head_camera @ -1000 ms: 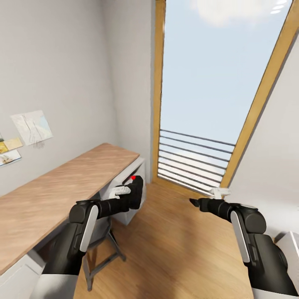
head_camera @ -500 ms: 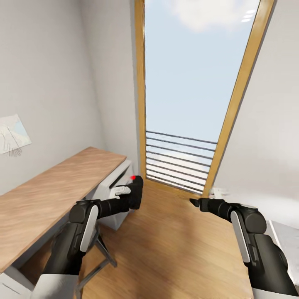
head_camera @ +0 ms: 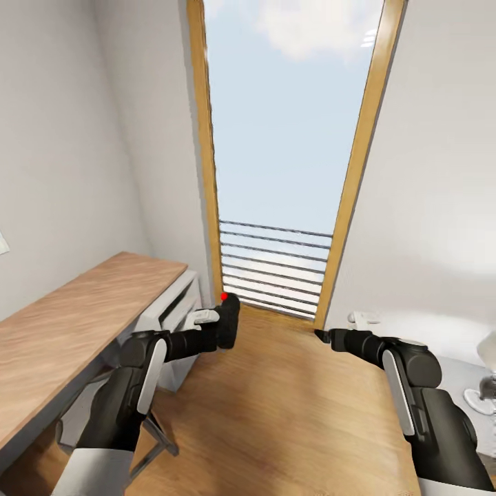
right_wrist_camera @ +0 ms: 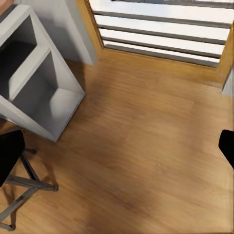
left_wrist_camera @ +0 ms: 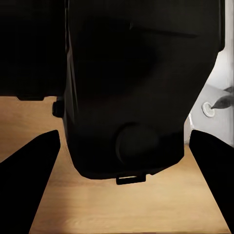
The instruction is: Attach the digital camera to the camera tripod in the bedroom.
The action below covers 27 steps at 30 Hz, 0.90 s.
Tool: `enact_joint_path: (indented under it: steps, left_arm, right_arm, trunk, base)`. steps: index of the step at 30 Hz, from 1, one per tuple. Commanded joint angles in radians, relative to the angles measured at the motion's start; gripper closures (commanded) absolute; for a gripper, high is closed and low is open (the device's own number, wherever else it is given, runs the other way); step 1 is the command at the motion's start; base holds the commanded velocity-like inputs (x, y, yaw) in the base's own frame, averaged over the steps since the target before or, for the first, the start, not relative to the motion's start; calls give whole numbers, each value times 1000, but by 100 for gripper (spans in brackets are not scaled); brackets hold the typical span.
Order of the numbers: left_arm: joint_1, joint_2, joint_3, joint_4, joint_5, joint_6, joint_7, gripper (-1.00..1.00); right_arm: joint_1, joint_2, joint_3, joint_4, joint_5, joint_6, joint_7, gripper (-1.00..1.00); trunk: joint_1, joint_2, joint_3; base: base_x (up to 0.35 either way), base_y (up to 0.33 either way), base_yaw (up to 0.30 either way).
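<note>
The digital camera (head_camera: 229,318), black with a red button on top, hangs over the wood floor in front of me, and my left gripper (head_camera: 217,331) is shut on it. Up close in the left wrist view, the camera's dark body (left_wrist_camera: 126,97) sits between the two fingers (left_wrist_camera: 34,180). At the same height to the right, my right gripper (head_camera: 321,336) is held out open with nothing in it; its fingertips (right_wrist_camera: 9,156) stand wide apart over the floor. The camera tripod is out of view.
A long wooden desk (head_camera: 69,317) runs along the left wall, with a white open shelf unit (head_camera: 172,310) and chair legs (head_camera: 155,434) beneath it. Ahead is a tall wood-framed window with a railing (head_camera: 275,262). A white bedside surface with a lamp (head_camera: 482,386) sits at the right. Wood floor (head_camera: 275,413) lies between.
The whole view has swung to the right: desk and window shifted left, the wall pictures left the frame, a lamp came in at the right. Both arms keep their pose and the camera stays held.
</note>
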Motion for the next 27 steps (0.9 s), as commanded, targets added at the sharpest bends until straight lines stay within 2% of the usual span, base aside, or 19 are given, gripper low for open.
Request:
enact_joint_path:
  steps: [1,11,27]
  left_arm:
    - [-1,-1,2,-1,12,8,4,100]
    - [-12,-7,3,39,13,8,5,100]
    - [-14,-6,6,53,13,8,5,100]
  right_arm:
    - [-1,0,-1,-1,-1,5,2,-100]
    - [-1,1,-1,-1,-1,5,2,-100]
    - [0,8,-1,-1,-1,5,2,-100]
  trunk:
    - [1,-2,-1]
    - [1,-2,8]
    - [1,-2,22]
  base:
    - [0,0,-230]
    - [0,0,-230]
    - [0,0,-231]
